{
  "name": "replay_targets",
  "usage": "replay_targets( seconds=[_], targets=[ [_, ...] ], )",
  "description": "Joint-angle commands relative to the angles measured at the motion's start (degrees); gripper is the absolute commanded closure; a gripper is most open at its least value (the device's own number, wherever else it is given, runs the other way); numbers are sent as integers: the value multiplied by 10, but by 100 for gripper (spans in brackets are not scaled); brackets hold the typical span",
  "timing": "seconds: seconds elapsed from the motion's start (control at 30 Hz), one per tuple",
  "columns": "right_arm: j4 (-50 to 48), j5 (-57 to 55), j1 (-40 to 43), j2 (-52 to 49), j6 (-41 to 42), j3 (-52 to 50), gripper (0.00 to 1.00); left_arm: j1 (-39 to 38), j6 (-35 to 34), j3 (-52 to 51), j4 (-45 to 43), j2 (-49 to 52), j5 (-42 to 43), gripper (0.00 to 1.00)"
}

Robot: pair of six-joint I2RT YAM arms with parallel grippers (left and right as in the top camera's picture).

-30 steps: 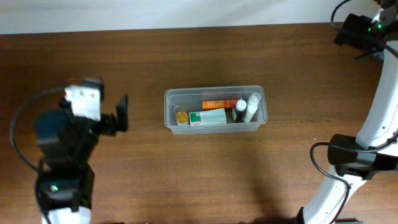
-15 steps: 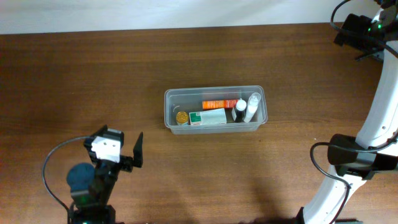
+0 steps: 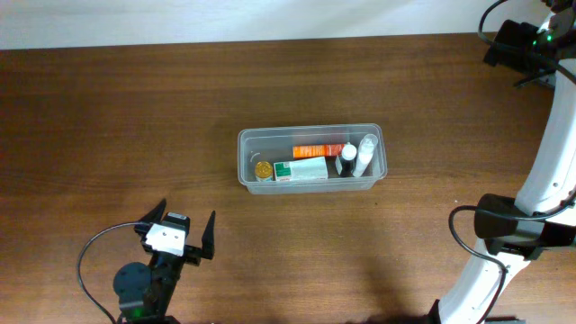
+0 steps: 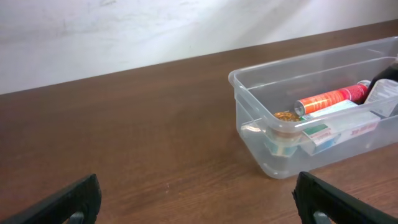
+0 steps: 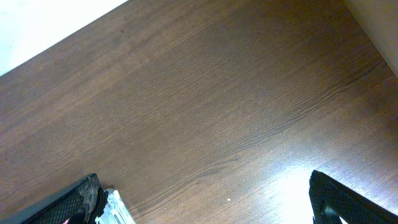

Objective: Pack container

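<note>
The container (image 3: 243, 155) is a clear rectangular tub at mid-table. It holds an orange tube (image 3: 317, 150), a green-and-white box (image 3: 301, 169), a gold-capped jar (image 3: 262, 169), a dark bottle (image 3: 347, 159) and a white bottle (image 3: 364, 155). My left gripper (image 3: 183, 231) is open and empty near the front edge, well to the left of and in front of the tub. Its wrist view shows the wide-apart fingertips (image 4: 202, 202) and the tub (image 4: 249, 81) ahead on the right. My right gripper (image 5: 202, 199) is open and empty over bare table; its arm (image 3: 515, 40) sits far back right.
A pale clear corner (image 5: 115, 208) shows by the right gripper's left finger; I cannot tell what it is. The right arm's base and cable (image 3: 508, 229) stand at the right edge. The white wall (image 4: 124, 31) runs behind the table.
My left arm has drawn back toward the table's front edge and shifted right, with its gripper still open. The right arm and the tub's contents have not moved.
</note>
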State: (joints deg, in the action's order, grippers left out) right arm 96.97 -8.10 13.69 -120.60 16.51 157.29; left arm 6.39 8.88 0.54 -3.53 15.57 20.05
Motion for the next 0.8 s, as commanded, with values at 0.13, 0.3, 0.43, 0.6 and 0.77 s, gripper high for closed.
replay_targets(
  seconds=[0.13, 0.3, 0.43, 0.6, 0.77],
  targets=[
    [3, -5, 2, 6, 2, 5, 2, 0, -2, 0, 66, -20, -8, 1],
    [3, -5, 2, 6, 2, 5, 2, 0, -2, 0, 67, -38, -10, 1],
    [3, -5, 2, 6, 2, 5, 2, 0, -3, 0, 67, -62, -9, 1],
    [3, -5, 2, 6, 2, 5, 2, 0, -3, 0, 67, -106, -9, 1],
    [3, -5, 2, 6, 2, 5, 2, -10, -3, 0, 67, -150, -10, 1]
  ],
)
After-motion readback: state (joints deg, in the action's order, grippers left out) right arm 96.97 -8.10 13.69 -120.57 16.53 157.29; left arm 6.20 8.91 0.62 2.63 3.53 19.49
